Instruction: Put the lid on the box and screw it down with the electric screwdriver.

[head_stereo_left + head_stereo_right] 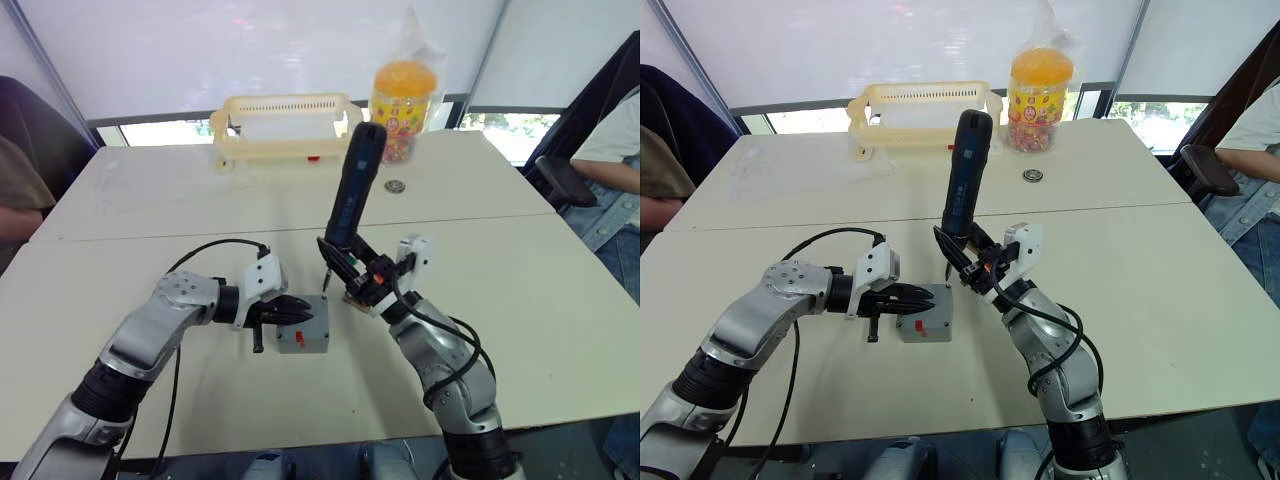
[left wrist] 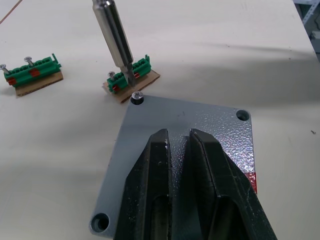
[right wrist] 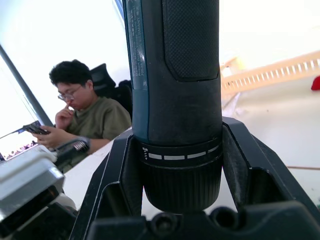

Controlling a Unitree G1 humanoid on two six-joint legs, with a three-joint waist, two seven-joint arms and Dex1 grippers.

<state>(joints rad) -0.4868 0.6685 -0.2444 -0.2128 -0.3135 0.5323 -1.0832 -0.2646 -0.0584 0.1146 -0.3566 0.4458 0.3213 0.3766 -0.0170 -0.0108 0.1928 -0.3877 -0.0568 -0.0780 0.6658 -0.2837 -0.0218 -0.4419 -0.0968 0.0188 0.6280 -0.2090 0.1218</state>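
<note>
Right gripper [image 1: 352, 272], jaws clamped on the electric screwdriver [image 1: 353, 190], sets its bit on a corner screw [image 2: 137, 96] while left gripper [image 1: 296, 312], jaws together, presses the lid [image 2: 200, 120] onto the box [image 1: 303, 343].

Screwdriver bit [image 2: 116, 37] seemingly touches a screw [image 2: 137, 97] on the lid [image 2: 200, 125].

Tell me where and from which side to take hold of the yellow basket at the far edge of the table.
Grip the yellow basket by the loop handle at its left end, coming from the robot's left. The handle juts out clear of the body, so a gripper could probably close around it, while the long slatted walls look too wide. The candy jar crowds its right end.
</note>
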